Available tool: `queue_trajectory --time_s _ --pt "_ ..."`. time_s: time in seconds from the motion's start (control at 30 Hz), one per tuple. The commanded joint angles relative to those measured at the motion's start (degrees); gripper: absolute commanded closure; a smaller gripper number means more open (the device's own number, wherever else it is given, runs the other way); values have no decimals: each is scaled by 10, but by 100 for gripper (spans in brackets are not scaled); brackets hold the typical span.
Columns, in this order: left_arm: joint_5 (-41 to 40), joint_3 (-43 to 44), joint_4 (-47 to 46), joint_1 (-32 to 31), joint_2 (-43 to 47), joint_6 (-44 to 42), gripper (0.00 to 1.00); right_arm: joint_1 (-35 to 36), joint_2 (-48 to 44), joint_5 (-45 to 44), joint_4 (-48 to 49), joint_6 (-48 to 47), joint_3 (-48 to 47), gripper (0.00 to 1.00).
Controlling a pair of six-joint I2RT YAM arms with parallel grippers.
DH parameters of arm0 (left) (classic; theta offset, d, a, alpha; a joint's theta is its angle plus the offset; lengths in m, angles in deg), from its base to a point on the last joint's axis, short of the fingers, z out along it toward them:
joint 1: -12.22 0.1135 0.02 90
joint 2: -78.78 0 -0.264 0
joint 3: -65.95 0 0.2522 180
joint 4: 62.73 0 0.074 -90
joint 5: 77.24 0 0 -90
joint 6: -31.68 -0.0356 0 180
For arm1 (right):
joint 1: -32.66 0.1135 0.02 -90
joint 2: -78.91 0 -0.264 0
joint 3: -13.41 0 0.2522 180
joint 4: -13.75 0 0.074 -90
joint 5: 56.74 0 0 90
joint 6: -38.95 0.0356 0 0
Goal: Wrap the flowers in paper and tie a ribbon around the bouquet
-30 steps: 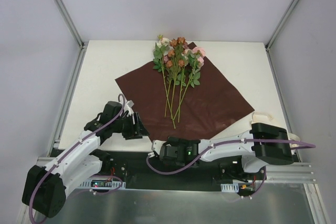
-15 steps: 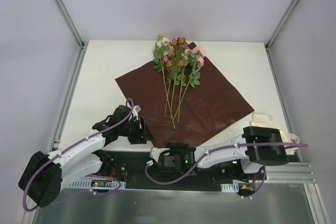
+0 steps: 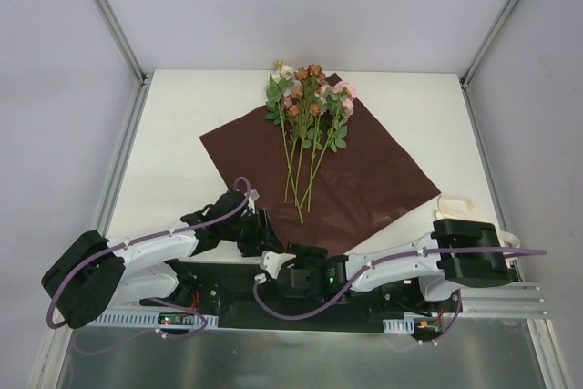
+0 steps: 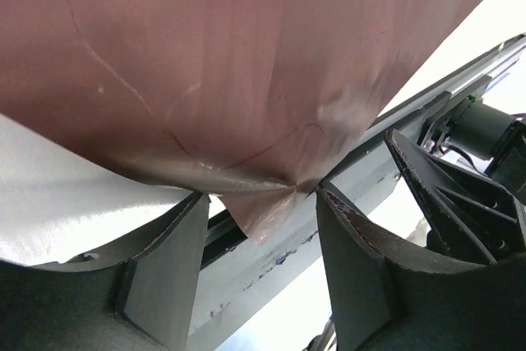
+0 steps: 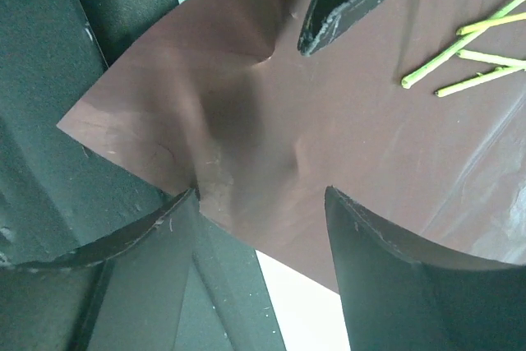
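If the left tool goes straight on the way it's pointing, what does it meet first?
Probably the curled near corner of the large dark red paper sheet, which sits between the left tool's open fingers; depth is unclear.

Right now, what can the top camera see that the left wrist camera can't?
Only the top view shows the flowers lying on the far part of the paper, the cream ribbon near the table's right side, and both arms whole. Only the left wrist view shows, up close, the paper's near corner curling down between the open fingers of the left hand, not pinched yet. Both views show the dark red paper and the white table.
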Motion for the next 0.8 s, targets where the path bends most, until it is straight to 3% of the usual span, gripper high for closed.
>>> queue_trajectory --time_s 0.0,0.1,0.4,0.43,0.6,0.77 --pt "-14 -3 -42 -7 -12 22 49 -2 -45 -23 21 20 15 34" --pt "-18 0 -46 -8 -3 24 65 -3 -71 -31 20 30 25 34" --pt "-24 22 -47 -9 11 18 92 6 -126 -9 12 48 50 24" --pt "-24 24 -47 -8 9 18 98 6 -124 -13 15 53 54 24" --pt "-28 32 -47 -9 18 22 100 24 -106 -59 27 70 61 15" --pt "-25 45 -45 -7 28 30 100 27 -91 -128 33 82 55 14"
